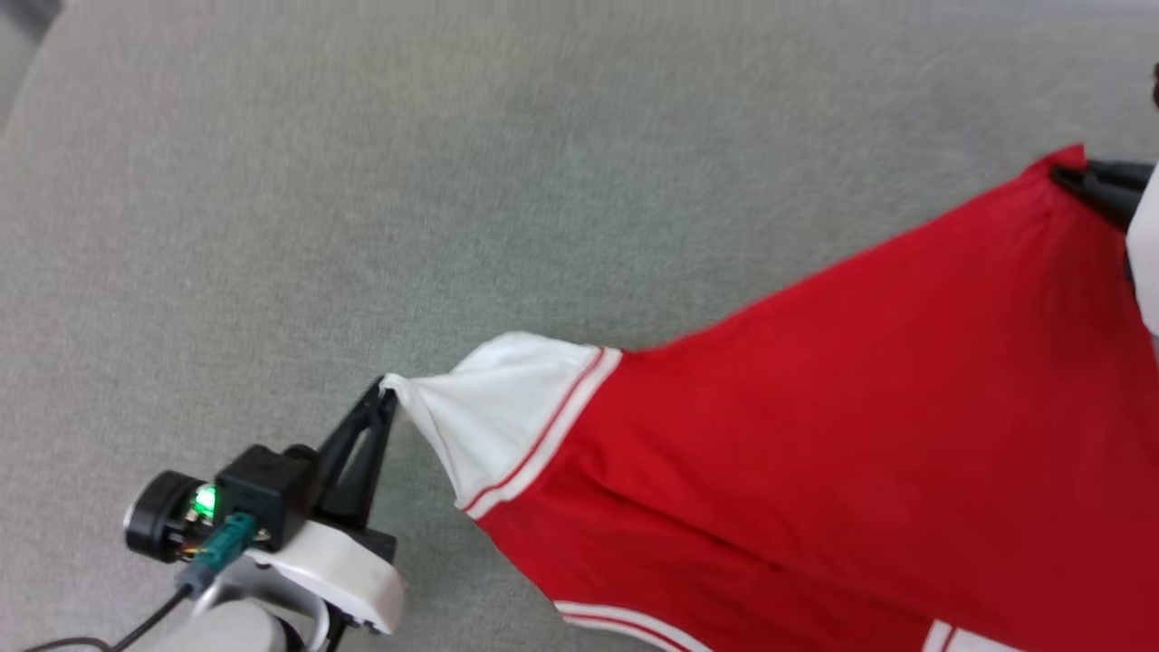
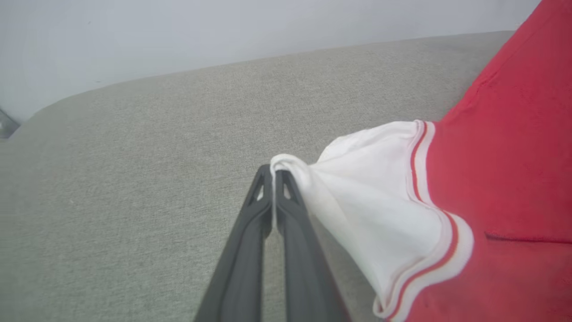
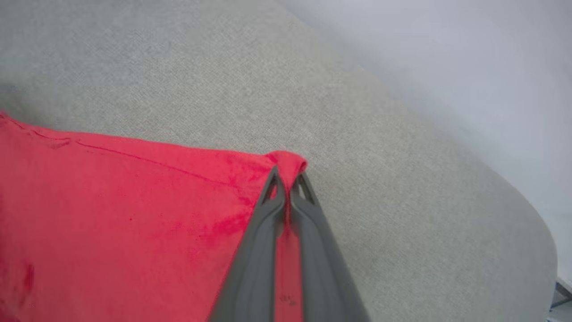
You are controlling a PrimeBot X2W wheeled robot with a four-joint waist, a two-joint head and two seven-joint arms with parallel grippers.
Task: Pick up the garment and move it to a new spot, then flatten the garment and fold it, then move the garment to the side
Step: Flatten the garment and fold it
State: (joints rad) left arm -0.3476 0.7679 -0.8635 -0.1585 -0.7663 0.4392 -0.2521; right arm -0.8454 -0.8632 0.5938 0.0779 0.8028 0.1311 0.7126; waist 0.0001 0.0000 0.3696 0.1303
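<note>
Grey woven cushion (image 1: 453, 181) fills the scene, a pale wall behind its far edge. The garment (image 1: 860, 407), plain red side up, is stretched over the cushion's right half, well away from its rounded far-left corner. The left gripper (image 1: 387, 385) is clamped on the tip of the white sleeve (image 1: 489, 407). The right gripper (image 1: 1064, 177) is pinched tight on a red corner of the cloth.

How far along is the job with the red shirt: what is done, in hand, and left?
Done: both grips are made. The left gripper is shut on the white sleeve, the right gripper on a red corner of the garment. In hand: the garment is stretched between them over the grey surface. Left: laying it flat, folding, moving it aside.
</note>
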